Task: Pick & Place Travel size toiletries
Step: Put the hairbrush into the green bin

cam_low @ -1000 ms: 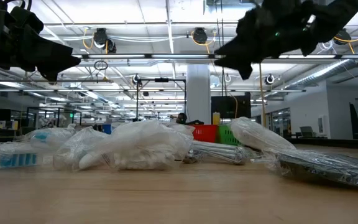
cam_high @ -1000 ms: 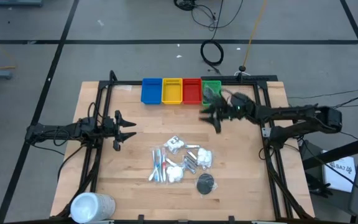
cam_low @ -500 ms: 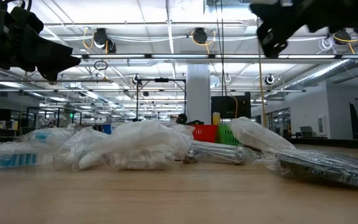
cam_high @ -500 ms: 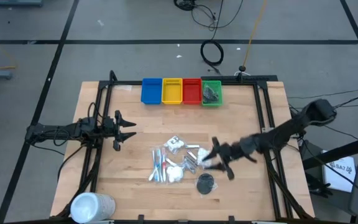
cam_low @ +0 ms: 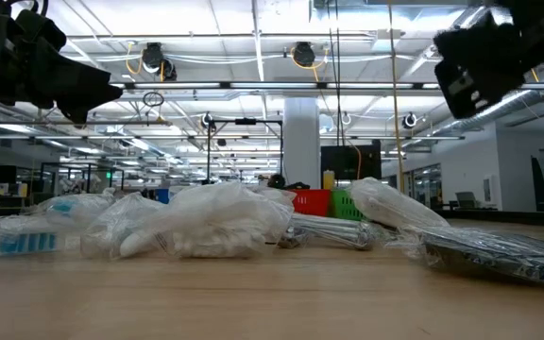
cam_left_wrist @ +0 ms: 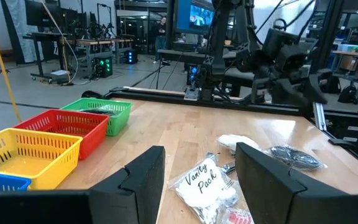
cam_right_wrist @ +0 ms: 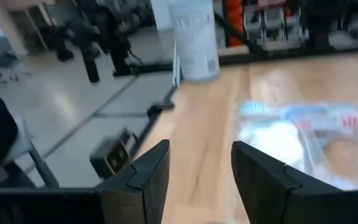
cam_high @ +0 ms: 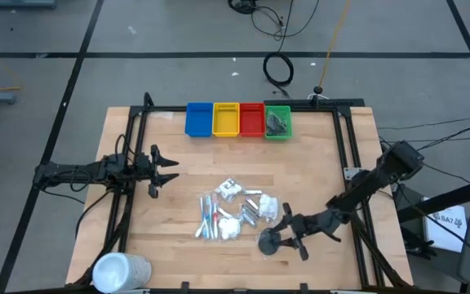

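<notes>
The worktop [cam_high: 317,163] lies bare between the far bins and the pile of travel size toiletries [cam_high: 239,208] at its middle, and bare again along the near edge right of the large white cylinder [cam_high: 121,271] in the near left corner. At the far edge stand a blue bin [cam_high: 199,119], a yellow bin [cam_high: 226,119] and a red bin [cam_high: 252,119], contents unclear; the green bin [cam_high: 277,122] holds dark items. The right hand [cam_high: 282,233] hovers with fingers released over the dark grey disc [cam_high: 269,240] on the pile's near right. The left hand [cam_high: 168,172] waits near the left side, fingers apart, grasping nothing.
</notes>
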`<move>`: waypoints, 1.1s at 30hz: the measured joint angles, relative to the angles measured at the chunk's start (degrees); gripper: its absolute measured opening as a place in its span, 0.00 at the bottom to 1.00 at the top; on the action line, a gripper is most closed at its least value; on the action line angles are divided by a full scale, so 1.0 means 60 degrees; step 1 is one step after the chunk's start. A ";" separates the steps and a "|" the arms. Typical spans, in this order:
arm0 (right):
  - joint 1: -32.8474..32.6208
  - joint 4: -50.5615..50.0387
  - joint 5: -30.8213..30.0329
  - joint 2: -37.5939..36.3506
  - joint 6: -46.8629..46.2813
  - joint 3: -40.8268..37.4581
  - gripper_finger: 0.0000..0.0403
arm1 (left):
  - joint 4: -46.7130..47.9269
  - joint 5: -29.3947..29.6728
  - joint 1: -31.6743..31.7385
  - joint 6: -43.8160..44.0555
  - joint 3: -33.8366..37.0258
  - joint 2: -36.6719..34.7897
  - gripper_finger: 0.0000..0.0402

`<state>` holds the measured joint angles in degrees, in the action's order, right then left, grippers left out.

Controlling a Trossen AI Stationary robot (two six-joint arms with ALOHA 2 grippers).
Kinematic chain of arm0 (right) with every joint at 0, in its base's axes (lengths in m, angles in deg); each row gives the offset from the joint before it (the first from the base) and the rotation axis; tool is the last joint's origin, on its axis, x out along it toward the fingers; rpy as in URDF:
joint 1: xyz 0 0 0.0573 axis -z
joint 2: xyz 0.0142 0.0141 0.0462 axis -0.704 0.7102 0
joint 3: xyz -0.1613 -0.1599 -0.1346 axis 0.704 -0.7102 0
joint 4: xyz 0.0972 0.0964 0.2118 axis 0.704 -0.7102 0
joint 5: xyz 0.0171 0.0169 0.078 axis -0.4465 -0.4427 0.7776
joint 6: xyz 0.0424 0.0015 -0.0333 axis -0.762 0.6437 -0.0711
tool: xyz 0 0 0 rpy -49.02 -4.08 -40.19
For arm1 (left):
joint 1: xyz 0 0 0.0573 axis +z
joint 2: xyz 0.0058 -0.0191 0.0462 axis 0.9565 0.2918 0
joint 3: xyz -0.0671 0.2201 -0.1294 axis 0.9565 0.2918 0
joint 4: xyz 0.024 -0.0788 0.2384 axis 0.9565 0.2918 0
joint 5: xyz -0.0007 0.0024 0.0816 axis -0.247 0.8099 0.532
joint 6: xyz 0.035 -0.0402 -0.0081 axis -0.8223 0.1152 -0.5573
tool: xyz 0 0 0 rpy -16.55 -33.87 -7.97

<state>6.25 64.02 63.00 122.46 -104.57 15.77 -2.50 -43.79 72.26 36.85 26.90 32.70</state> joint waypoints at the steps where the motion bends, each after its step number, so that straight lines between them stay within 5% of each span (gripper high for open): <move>1: -0.0001 -0.0008 -0.0084 0.0086 -0.0028 0.0000 0.40 | 0.0000 0.0000 0.0000 0.0001 0.0001 0.0001 0.48; 6: 0.0000 -0.1795 -0.0119 0.0211 -0.0124 0.0795 0.43 | 0.0000 -0.0001 0.0000 0.0000 0.0000 0.0000 0.48; 13: 0.0063 -0.9330 -0.0052 0.0244 -0.0753 0.3879 0.55 | 0.0000 0.0000 0.0000 0.0000 0.0000 0.0001 0.48; 16: 0.0165 -1.0987 -0.0044 0.0351 -0.1123 0.4422 0.60 | 0.0000 -0.0004 0.0000 0.0000 0.0000 0.0004 0.48; 33: 0.0357 -0.9461 0.0912 0.2039 -0.1573 0.4196 0.57 | 0.0010 0.0001 0.0000 0.0000 0.0001 0.0003 0.48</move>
<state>8.39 7.25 68.48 134.69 -114.01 40.95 -2.44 -43.78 72.26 36.85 26.91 32.72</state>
